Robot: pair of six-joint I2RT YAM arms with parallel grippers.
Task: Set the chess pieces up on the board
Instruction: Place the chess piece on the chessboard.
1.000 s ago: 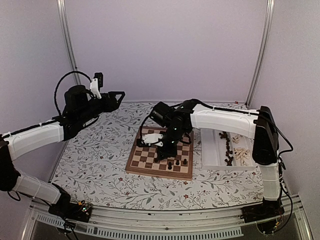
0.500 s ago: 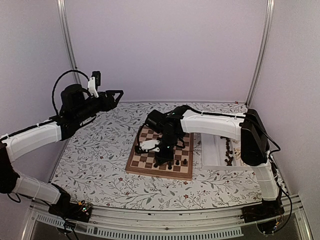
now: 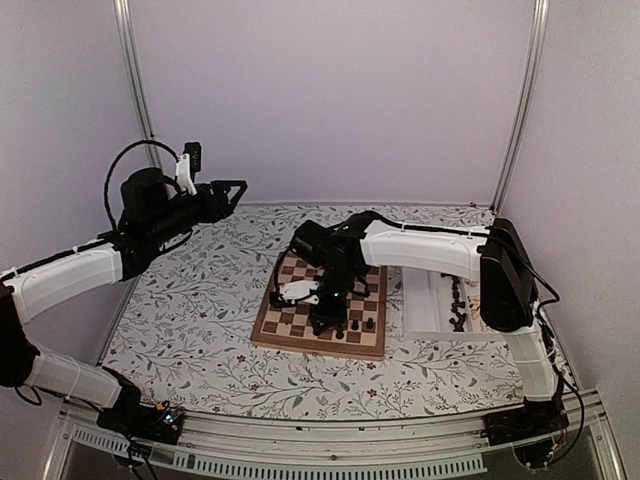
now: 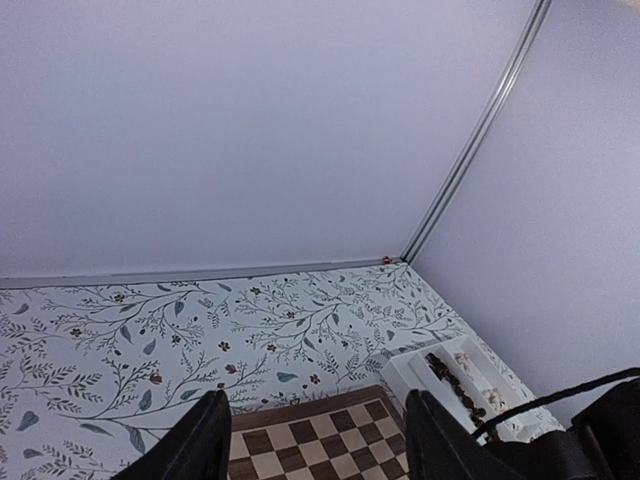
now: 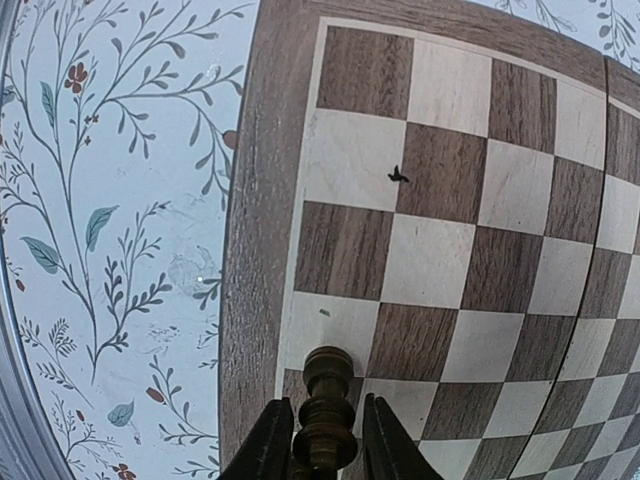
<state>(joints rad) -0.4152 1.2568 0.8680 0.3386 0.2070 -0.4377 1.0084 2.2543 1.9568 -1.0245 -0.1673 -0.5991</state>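
By the tan border of the brown-and-cream checked board (image 5: 450,230), my right pincer (image 5: 326,402) flanks a dark, knob-topped turned pawn (image 5: 328,365) standing on a square; clenched or released, I cannot tell. My left pincer (image 4: 315,400) hangs released, high up.

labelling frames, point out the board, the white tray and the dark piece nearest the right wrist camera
board (image 3: 283,320), top external view, bare squares at its left side
white tray (image 3: 432,331), top external view, its near rim
dark piece (image 5: 326,405), right wrist view, its stem under the knob

dark piece (image 5: 326,405) base cut off, tray pieces (image 3: 457,302) indistinct
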